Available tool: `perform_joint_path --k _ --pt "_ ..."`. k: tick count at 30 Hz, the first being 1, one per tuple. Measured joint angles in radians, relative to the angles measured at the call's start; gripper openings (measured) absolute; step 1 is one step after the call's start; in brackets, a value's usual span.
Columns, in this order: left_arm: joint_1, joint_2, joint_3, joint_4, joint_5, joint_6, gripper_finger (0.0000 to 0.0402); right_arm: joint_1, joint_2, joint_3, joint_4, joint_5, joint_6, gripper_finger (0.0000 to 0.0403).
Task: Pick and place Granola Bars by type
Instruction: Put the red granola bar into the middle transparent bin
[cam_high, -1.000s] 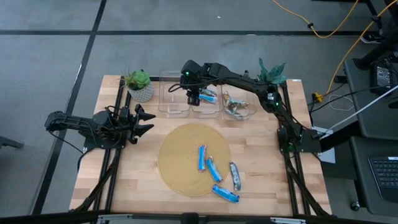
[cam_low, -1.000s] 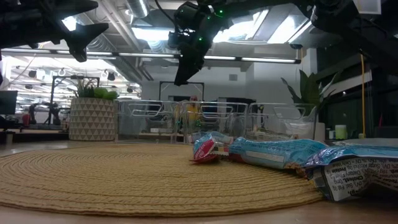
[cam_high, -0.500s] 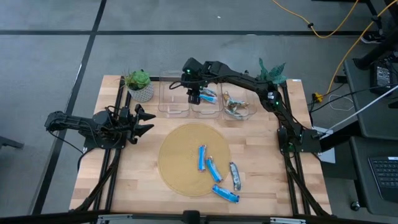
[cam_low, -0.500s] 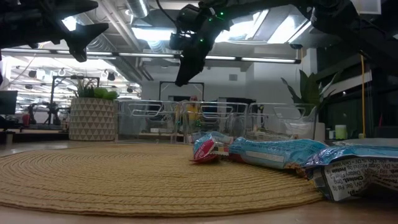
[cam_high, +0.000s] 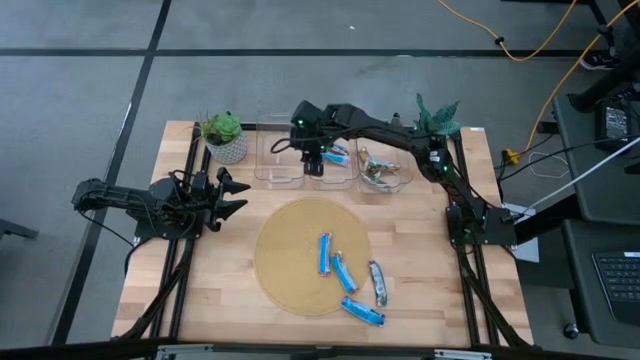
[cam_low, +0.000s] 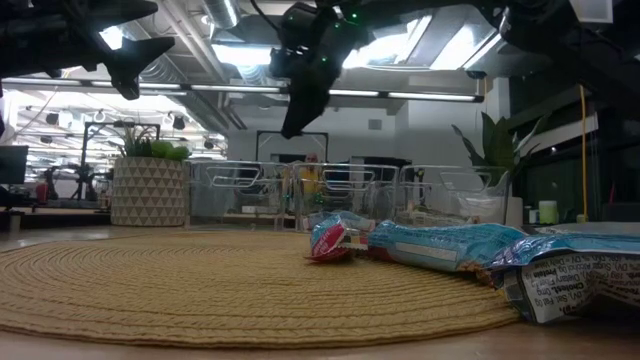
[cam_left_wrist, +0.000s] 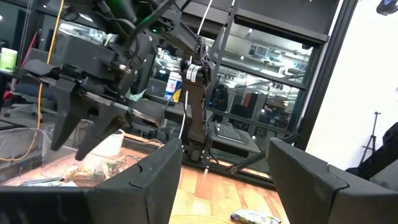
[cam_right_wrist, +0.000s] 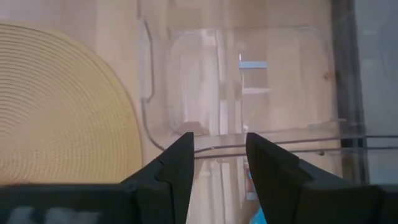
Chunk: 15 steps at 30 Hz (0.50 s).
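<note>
Blue-wrapped granola bars (cam_high: 343, 272) lie on the woven mat (cam_high: 285, 245), well below the right gripper (cam_high: 311, 163), which hangs empty, fingers partly apart, over the clear bins (cam_high: 281, 170). Left gripper (cam_high: 236, 194) waits open, empty.

Glossy-wrapped Granola Bars (cam_high: 346, 275), rough woven mat (cam_high: 290, 250), wood table (cam_high: 200, 290).

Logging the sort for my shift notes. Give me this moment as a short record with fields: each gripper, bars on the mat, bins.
left gripper: open, empty, waiting at the table's left side
right gripper: open, empty, above the clear bins
bars on mat: two blue bars, a third at the edge; one silvery bar off the mat
middle bin: holds a blue bar
right bin: holds silvery bars
left bin: appears empty
</note>
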<state>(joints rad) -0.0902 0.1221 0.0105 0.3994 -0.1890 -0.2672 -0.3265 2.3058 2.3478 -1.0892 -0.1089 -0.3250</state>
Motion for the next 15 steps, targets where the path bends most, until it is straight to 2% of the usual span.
perform_joint_path --k 15 --pt "0.000 0.000 0.000 0.000 0.000 0.000 0.0226 0.010 0.000 0.000 0.037 -0.046 -0.073 0.0149"
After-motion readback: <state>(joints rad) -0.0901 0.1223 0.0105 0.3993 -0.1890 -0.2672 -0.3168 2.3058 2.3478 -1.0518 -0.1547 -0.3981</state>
